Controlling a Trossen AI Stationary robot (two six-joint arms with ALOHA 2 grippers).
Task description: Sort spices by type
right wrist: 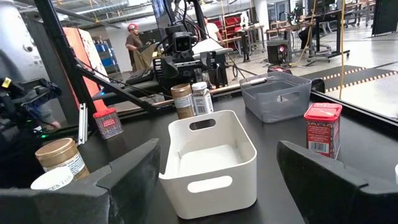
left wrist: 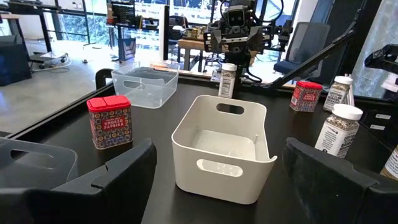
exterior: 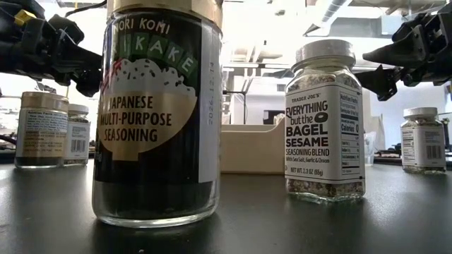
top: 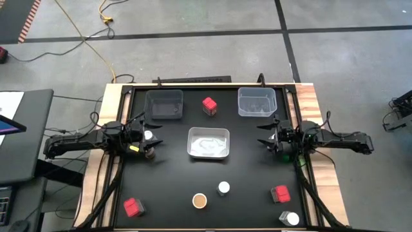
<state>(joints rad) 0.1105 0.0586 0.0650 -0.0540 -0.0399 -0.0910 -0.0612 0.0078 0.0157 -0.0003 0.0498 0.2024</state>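
Both grippers hover open over the black table, facing each other across the white tray [top: 208, 143]. My left gripper [top: 154, 136] [left wrist: 217, 171] is at the tray's left. A white-lidded jar [top: 149, 136] [right wrist: 201, 98] and a brown-topped jar [top: 150, 154] [right wrist: 182, 101] stand below it. My right gripper [top: 262, 136] [right wrist: 217, 168] is at the tray's right, with a white-lidded jar [left wrist: 227, 79] standing beneath that arm. Red blocky containers stand at the far middle [top: 208, 106], near left [top: 133, 207] and near right [top: 280, 194]. Near the front edge stand a brown-topped jar [top: 199, 201] [exterior: 157, 113] and white-lidded jars [top: 223, 187] [top: 290, 218].
A dark clear tray [top: 164, 105] sits at the far left and a clear tray [top: 257, 102] at the far right. Wooden rails [top: 109, 103] border the table's sides. Bare black tabletop lies between the white tray and the near row of spices. A person [right wrist: 132, 38] stands in the room beyond.
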